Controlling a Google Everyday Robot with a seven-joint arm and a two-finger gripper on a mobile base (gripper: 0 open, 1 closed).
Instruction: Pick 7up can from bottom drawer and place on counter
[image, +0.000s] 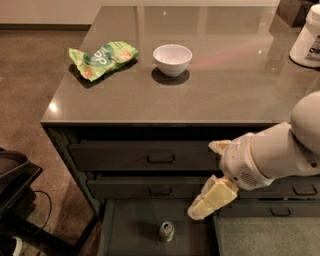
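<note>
A brown speckled floor (30, 75) surrounds a dark cabinet topped by the glossy grey-brown counter (235, 95). On the counter lie a crumpled green chip bag (102, 59) near the left edge, a white bowl (172, 58) just to its right, and a white tub (306, 39) at the far right edge. Below the counter are closed drawers with dark loop handles (130, 157), and under them the bottom drawer (135, 225) is pulled out. The 7up can (167, 231) stands upright on its floor, silver top showing. The white arm (270, 155) reaches in from the right, and its gripper (204, 181) hangs in front of the closed drawers, above and to the right of the can. The cream fingers (212, 197) are spread wide apart with nothing between them, clear of the can.
</note>
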